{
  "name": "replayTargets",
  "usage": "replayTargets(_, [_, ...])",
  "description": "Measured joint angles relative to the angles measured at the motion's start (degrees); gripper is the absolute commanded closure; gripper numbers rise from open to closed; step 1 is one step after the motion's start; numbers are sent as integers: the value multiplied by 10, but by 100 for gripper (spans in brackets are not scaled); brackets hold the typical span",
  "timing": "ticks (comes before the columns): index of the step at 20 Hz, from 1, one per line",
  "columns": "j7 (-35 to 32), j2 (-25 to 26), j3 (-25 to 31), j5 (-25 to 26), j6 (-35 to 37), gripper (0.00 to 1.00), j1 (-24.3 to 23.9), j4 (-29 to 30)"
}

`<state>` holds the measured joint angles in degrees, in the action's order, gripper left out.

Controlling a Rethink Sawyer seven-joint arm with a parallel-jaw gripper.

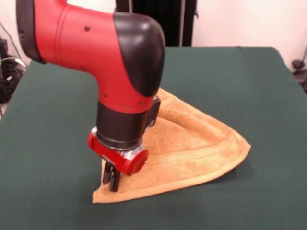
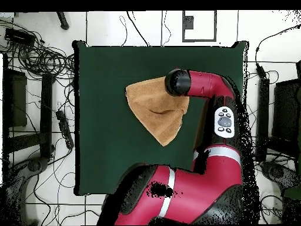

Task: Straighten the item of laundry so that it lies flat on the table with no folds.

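Observation:
The item of laundry (image 1: pixel 192 148), an orange-tan terry washcloth, lies rumpled on the green table (image 1: pixel 249 86), with a raised ridge across its middle and a fold along its right side. My gripper (image 1: pixel 111 181) points straight down at the cloth's near-left corner, its dark fingers (image 1: pixel 114 178) close together and pinching the cloth edge. Seen from overhead, the washcloth (image 2: pixel 154 109) forms a rough triangle on the table (image 2: pixel 106 147), and the arm's wrist (image 2: pixel 177 82) covers its right corner and hides the gripper.
The red and black arm (image 1: pixel 91 43) reaches over the table's left part in the front view. Bare green felt surrounds the cloth on all sides. Cables and equipment (image 2: pixel 35 59) lie on the floor beyond the table edges.

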<state>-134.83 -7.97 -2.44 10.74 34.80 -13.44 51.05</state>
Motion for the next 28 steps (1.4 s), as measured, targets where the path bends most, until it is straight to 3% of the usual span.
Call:
replayTargets(3, [19, 9, 15, 10, 15, 100, -17, -28])
replayTargets(9, [116, 49, 57, 43, 110, 100, -72, -146])
replayTargets(12, [213, 81, 87, 78, 186, 100, -106, -244])
replayTargets(18, [350, 108, 151, 140, 264, 100, -143, -359])
replayTargets(19, [383, 112, 171, 156, 277, 0, -151, -384])
replayTargets(28, [412, 112, 222, 188, 284, 0, -165, -430])
